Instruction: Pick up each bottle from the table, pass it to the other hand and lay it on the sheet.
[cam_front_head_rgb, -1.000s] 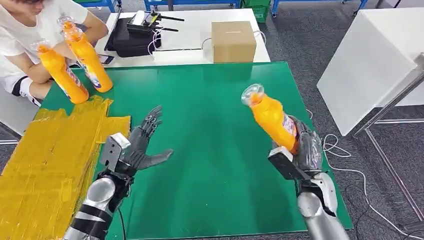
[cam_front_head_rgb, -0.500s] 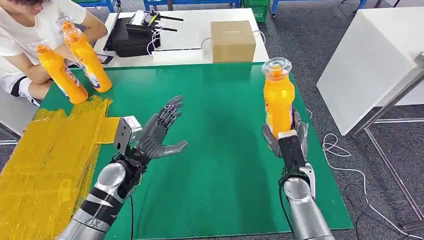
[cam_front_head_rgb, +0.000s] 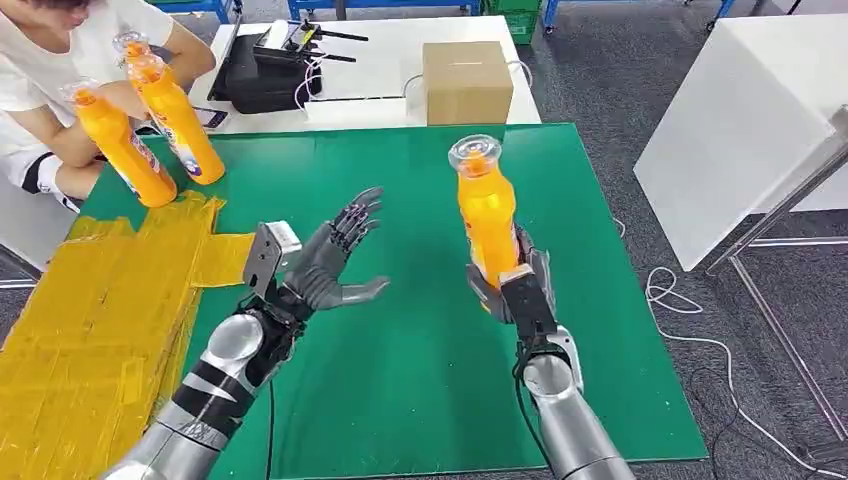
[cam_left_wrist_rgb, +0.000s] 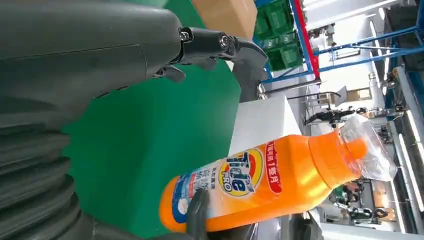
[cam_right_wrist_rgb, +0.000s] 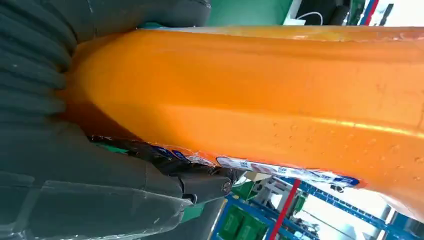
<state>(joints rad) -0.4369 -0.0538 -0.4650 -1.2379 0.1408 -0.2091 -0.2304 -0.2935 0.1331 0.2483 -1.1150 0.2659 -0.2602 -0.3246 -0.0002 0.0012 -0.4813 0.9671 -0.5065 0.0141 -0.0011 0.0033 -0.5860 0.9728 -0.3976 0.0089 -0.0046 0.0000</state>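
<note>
- Your right robot hand (cam_front_head_rgb: 512, 283) has its fingers wrapped round the lower body of an orange bottle (cam_front_head_rgb: 487, 215), holding it upright above the green table (cam_front_head_rgb: 420, 380), cap upward. In the right wrist view the bottle's orange side (cam_right_wrist_rgb: 260, 85) lies pressed against the palm.
- Your left robot hand (cam_front_head_rgb: 330, 262) holds nothing: fingers spread, palm turned toward the bottle, raised above the table. It is near the bottle but not touching it; a stretch of green shows between them.
- In the left wrist view the bottle (cam_left_wrist_rgb: 270, 182) lies just beyond your left thumb (cam_left_wrist_rgb: 220, 45), so the two hands look lined up for the pass.
- My reading of progress: the pick-up of this bottle is done, the hand-over has not yet happened, and laying it down is left. The yellow sheet (cam_front_head_rgb: 100, 310) on the table's left side carries no bottle that I can see.
- Two more orange bottles (cam_front_head_rgb: 150, 125) stand at the sheet's far edge, next to a seated person (cam_front_head_rgb: 50, 80) whose hand is at one of them. I cannot tell whether they count as done or are waiting their turn.
- The held bottle is bright orange plastic with a clear cap cover (cam_front_head_rgb: 474, 154) over an orange neck, and a printed label in blue, red and yellow round its middle.
</note>
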